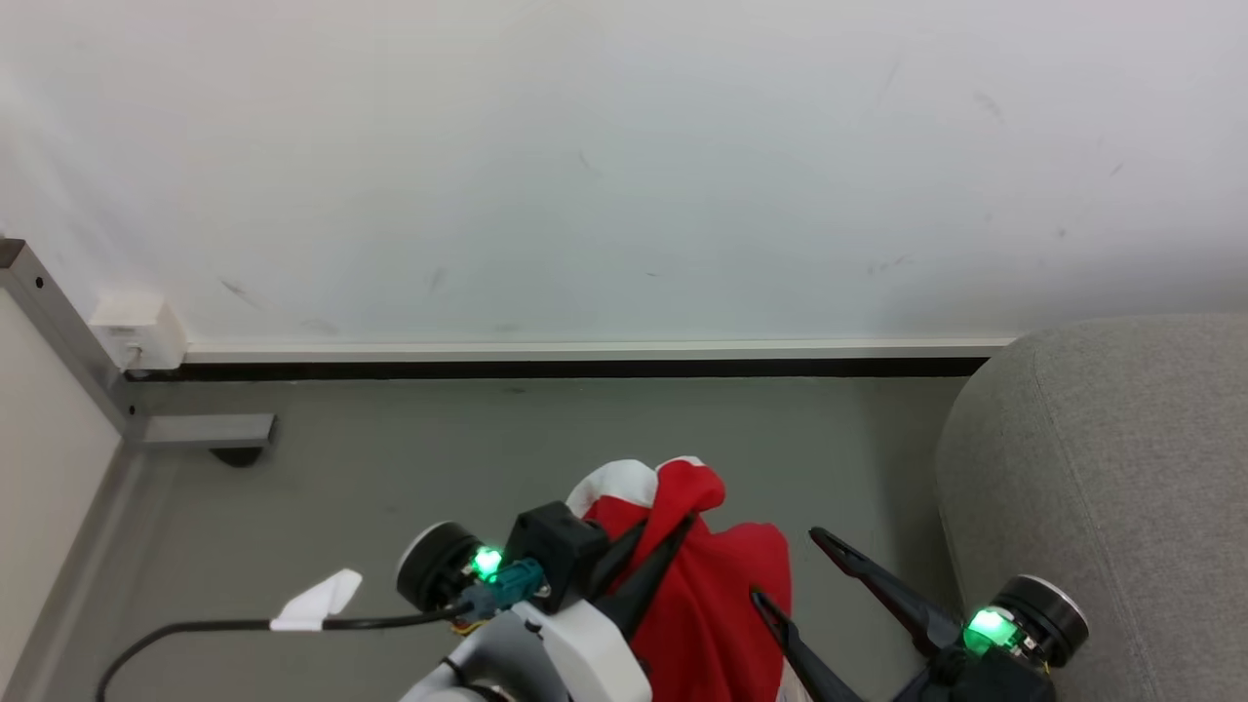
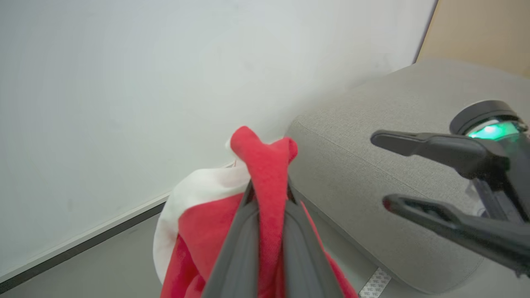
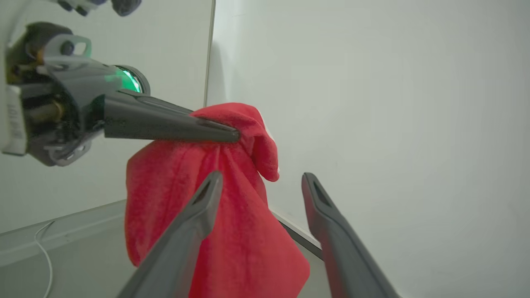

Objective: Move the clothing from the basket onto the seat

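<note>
- Held up above the grey floor [image 1: 487, 448]: the clothing [image 1: 721, 595], red with a white edge, bunched and hanging downward.
- Pinched near its top fold between the closed fingers of the left gripper [image 2: 269, 188]; a red tuft poking out past the fingertips.
- Just to the right of the hanging cloth: the right gripper [image 1: 783, 563], fingers spread apart with nothing between them. In the right wrist view, one finger crossing in front of the red cloth; cannot tell whether touching.
- At right: the seat [image 1: 1102, 468], grey fabric with a rounded corner, near the clothing but apart from it.
- Behind: a pale wall [image 1: 624, 146] with faint scuffs, and a white skirting board [image 1: 585, 348] with a dark strip beneath it at floor level.
- Far left: a grey metal frame leg [image 1: 58, 322] and a small white box [image 1: 136, 331] on the wall.
- Lower left, across the floor: a black cable [image 1: 195, 629] with a white tag, running to the left arm.
- Counted: one garment, two grippers, one seat, two cables.
</note>
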`<state>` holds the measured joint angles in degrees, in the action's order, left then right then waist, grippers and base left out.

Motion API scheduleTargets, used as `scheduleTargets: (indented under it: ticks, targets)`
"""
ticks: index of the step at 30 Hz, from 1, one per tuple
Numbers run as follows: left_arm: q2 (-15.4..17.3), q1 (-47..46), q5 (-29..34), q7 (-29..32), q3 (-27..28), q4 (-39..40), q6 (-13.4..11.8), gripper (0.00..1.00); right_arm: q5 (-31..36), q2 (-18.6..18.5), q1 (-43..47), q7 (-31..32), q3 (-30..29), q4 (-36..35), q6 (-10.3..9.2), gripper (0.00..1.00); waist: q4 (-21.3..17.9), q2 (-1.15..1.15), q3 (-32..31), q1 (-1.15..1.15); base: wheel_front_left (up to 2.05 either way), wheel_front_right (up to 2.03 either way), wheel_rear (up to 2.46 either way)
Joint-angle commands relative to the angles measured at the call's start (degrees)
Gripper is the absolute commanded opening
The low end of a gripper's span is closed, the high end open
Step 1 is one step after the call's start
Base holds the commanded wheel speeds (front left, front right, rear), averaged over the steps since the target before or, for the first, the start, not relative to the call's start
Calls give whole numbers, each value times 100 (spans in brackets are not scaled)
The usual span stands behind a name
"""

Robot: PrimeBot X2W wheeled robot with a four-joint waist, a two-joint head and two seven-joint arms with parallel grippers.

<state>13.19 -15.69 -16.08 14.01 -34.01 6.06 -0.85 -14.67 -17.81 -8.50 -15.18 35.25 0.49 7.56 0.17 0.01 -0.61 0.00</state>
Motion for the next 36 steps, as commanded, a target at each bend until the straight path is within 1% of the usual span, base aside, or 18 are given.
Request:
scheduleTargets:
  ticks: [1,5,7,10,14,15,16,17,21,25,26,27,28,29,30,36]
  targets:
    - [-67,-75,-77,-50,-42,12,12,0,-102,58,-172,4,54,87,-14,100,21,-1,0,0,0,0,0]
    - [-257,-149,-114,-95,-230,-45,100,0,-293,157,-446,4,263,356,-14,100,55,-1,20,0,0,0,0]
    - [-352,-186,-143,-100,-347,-55,186,0,-380,183,-557,4,381,519,-14,100,78,-1,25,0,0,0,0]
    - [-489,-218,-182,-102,-514,-86,280,0,-568,290,-670,4,466,672,-14,100,117,-1,39,0,0,0,0]
    - [-664,-243,-262,-165,-674,-139,327,0,-802,365,-720,4,498,804,-14,100,165,-1,71,0,0,0,0]
    - [-688,-259,-257,-173,-693,-152,317,0,-843,360,-720,4,507,850,-14,84,182,-1,79,0,0,0,0]
    - [-716,-261,-283,-212,-704,-163,310,0,-907,358,-702,4,512,888,-14,18,202,-1,86,0,0,0,0]
    - [-745,-267,-299,-228,-729,-169,301,0,-953,340,-685,4,515,924,-14,0,219,-1,104,0,0,0,0]
    - [-823,-284,-341,-318,-775,-219,253,0,-1126,212,-629,4,528,1008,-14,0,258,-1,161,0,0,0,0]
    - [-824,-280,-300,-413,-722,-325,157,0,-1198,135,-613,4,387,991,-14,0,233,-1,203,0,0,0,0]
    - [-817,-277,-286,-440,-699,-355,136,11,-1208,113,-610,4,351,978,-14,0,217,-1,212,0,0,0,0]
    - [-806,-264,-281,-477,-680,-391,107,32,-1210,98,-605,4,298,958,-15,0,199,-1,216,0,0,0,0]
    - [-794,-248,-278,-519,-668,-426,87,48,-1209,79,-596,4,256,937,-15,0,177,-1,216,0,0,0,0]
    - [-781,-230,-269,-553,-650,-462,83,80,-1211,63,-585,4,215,918,-15,0,150,-1,220,0,0,0,0]
    - [-775,-214,-266,-584,-637,-501,52,100,-1216,43,-578,4,162,895,-17,0,125,-1,230,0,0,0,0]
    - [-752,-193,-311,-717,-583,-739,-11,100,-1138,-80,-507,4,-154,740,-15,0,-144,-1,302,0,0,0,0]
